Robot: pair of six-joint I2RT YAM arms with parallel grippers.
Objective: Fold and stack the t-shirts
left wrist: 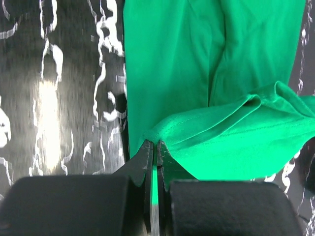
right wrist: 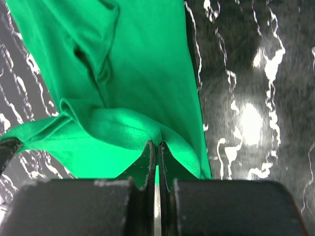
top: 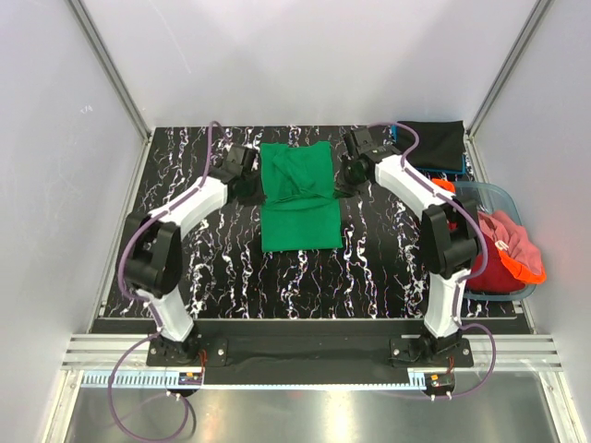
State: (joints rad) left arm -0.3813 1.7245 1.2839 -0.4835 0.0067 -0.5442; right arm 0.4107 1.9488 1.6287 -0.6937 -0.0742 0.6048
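A bright green t-shirt (top: 295,198) lies mid-table as a long strip, its far part lifted and rumpled. My left gripper (top: 251,181) is shut on the shirt's left edge; the left wrist view shows the jaws (left wrist: 155,146) pinching a hemmed fold of green cloth (left wrist: 206,73). My right gripper (top: 343,177) is shut on the right edge; the right wrist view shows the jaws (right wrist: 156,146) pinching the green cloth (right wrist: 133,64) the same way. A folded black t-shirt (top: 434,145) lies at the far right corner over a blue one (top: 460,166).
A clear plastic tub (top: 503,198) at the right edge holds maroon-red (top: 489,268) and orange (top: 517,249) shirts. The black marbled tabletop (top: 212,268) is fenced by white walls on three sides.
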